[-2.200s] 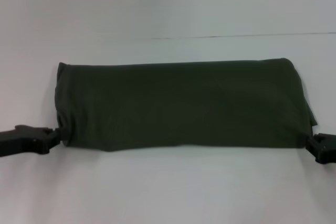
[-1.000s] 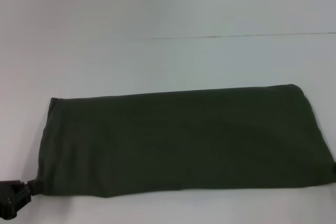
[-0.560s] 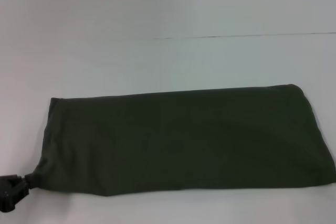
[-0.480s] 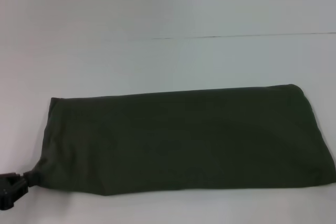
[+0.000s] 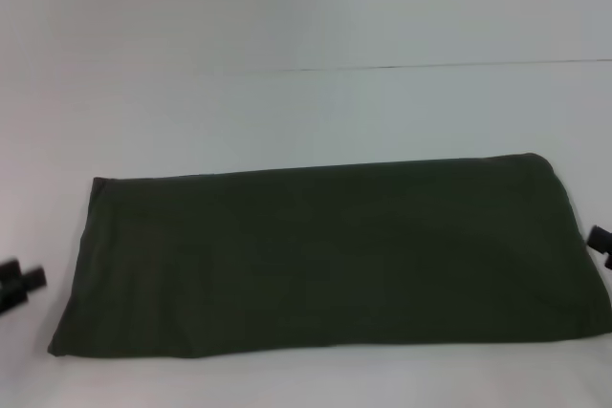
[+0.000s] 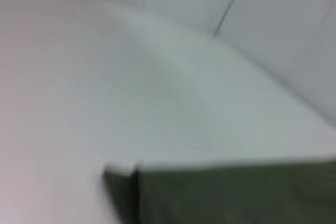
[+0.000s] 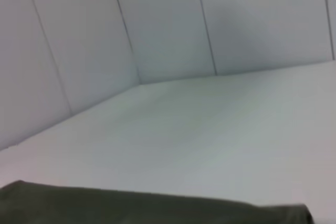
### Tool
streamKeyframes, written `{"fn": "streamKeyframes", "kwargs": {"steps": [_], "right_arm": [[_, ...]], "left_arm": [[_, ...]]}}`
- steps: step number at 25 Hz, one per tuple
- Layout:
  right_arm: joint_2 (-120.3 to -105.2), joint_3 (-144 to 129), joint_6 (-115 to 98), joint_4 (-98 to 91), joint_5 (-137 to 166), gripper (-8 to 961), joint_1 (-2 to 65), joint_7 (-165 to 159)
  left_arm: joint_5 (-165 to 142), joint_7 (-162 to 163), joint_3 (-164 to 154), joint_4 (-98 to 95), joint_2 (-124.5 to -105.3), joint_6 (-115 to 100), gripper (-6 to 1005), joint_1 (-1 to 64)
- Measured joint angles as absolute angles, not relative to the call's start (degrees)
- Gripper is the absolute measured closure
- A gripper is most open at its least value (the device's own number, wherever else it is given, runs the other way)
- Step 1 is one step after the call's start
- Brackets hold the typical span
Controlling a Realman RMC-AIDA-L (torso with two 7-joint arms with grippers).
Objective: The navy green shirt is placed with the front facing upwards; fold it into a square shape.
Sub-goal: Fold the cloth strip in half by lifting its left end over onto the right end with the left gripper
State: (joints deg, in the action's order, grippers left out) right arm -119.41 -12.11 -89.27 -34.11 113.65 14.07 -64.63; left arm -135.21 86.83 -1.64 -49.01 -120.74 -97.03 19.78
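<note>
The navy green shirt (image 5: 325, 255) lies flat on the white table (image 5: 287, 112) as a long folded band running left to right, with only plain green cloth showing and the lettering hidden. My left gripper (image 5: 19, 284) is at the left edge of the head view, open and empty, a little to the left of the band's near left corner and apart from it. My right gripper (image 5: 601, 241) just shows at the right edge, beside the band's right end. The shirt also shows in the left wrist view (image 6: 236, 192) and in the right wrist view (image 7: 131, 205).
A thin seam (image 5: 402, 67) crosses the table behind the shirt. White wall panels (image 7: 168, 24) stand beyond the table. Bare table surface lies behind the shirt and in a narrow strip in front of it.
The shirt band was dragged toward me. The left gripper has let go of the near left corner and drawn away to the left; that corner now lies flat. The right gripper has come back into view.
</note>
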Motion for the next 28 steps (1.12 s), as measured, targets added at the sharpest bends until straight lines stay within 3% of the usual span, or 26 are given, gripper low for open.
{"fn": "streamKeyframes", "kwargs": {"steps": [6, 17, 28], "right_arm": [[-119.55, -13.6, -89.1, -33.0, 113.7, 334, 18.0, -64.6], [-119.81, -23.1, -81.5, -29.2, 113.7, 333, 25.1, -64.6], [-119.79, -23.8, -79.1, -28.7, 113.7, 338, 27.5, -65.0]], "left_arm": [[-129.7, 92.4, -1.7, -44.8, -120.70, -96.1, 381, 24.1], [-129.5, 93.5, -8.7, -30.9, -121.11, -82.1, 209, 30.3], [-129.3, 93.1, -8.5, -28.0, -121.95, -75.8, 213, 28.9]]}}
